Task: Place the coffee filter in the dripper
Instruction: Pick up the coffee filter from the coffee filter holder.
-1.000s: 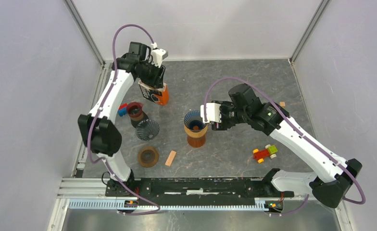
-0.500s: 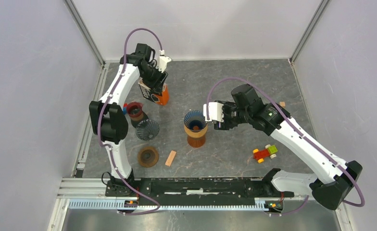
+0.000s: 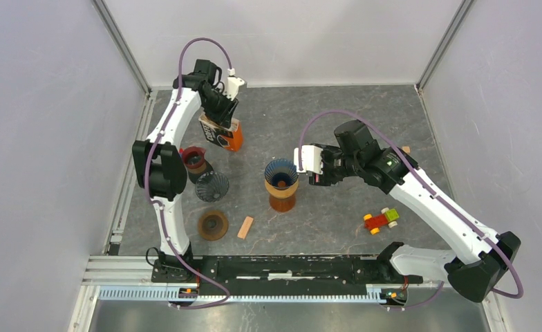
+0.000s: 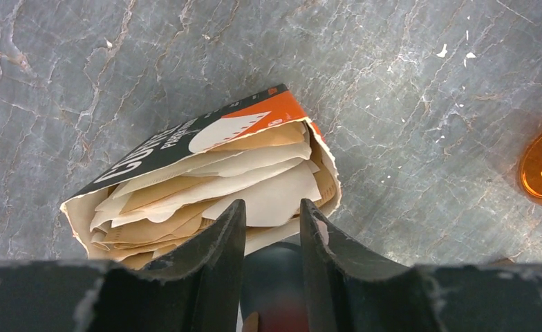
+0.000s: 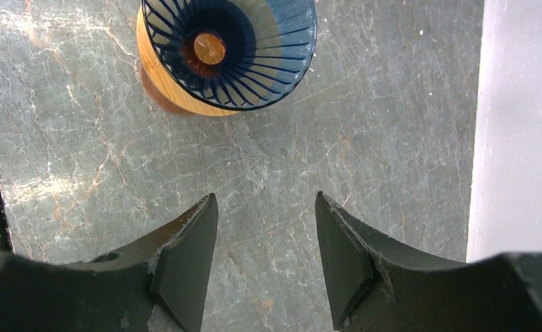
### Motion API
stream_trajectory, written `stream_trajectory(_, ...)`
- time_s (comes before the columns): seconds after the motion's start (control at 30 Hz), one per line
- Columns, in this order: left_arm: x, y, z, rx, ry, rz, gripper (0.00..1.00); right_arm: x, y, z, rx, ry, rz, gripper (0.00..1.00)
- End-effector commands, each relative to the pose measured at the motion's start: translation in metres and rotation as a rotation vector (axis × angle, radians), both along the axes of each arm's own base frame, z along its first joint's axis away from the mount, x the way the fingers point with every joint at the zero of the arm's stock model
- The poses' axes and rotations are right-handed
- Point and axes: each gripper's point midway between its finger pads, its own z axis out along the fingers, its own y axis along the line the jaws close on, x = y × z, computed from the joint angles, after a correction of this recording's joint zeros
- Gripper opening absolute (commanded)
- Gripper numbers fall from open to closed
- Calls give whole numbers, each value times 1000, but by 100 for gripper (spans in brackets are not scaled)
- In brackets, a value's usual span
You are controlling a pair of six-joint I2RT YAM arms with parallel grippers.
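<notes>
Hovering left claw [image 4: 272, 205] above filter pack [image 4: 175, 142].

even, diffuse overhead light; shadows short and soft. left wrist view: tabletop [image 4: 393, 83] sharp, own fingers [image 4: 220, 256] at 6 o'clock dark and blurred. small glint on orange object [image 4: 541, 169] at 3 o'clock, possibly glass. top view slightly soft.

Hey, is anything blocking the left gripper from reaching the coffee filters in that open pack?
Nothing visible does. The left gripper hangs right at the open mouth of the filter pack, with the coffee filters exposed just beyond its fingertips.
</notes>
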Motion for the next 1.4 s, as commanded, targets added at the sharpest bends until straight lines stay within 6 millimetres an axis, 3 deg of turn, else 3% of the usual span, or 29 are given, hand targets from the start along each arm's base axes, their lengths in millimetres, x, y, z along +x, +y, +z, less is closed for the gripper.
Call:
stream_trajectory(0.0, 8, -2, 8, -27, -22, -20, 40, 0, 2, -1, 25, -3, 8, 60)
stream_trajectory(0.37, -4, -2, -2, -32, 23, -63, 45, 1, 1, -4, 15, 3, 3, 60)
stream_trajectory(0.73, -6, -4, 1, -45, 48, -101, 50, 4, -1, -9, 7, 11, -8, 60)
stream_trajectory(1.07, -5, -5, -11, -47, 76, -105, 34, 4, -2, -11, 3, 8, -14, 60)
stream_trajectory(1.3, -6, -13, 1, -93, 83, -108, 3, 4, -3, -13, -1, 12, -18, 60)
stream_trajectory(1.37, -4, -16, 8, -109, 75, -102, 2, 5, -4, -13, -2, 11, -19, 60)
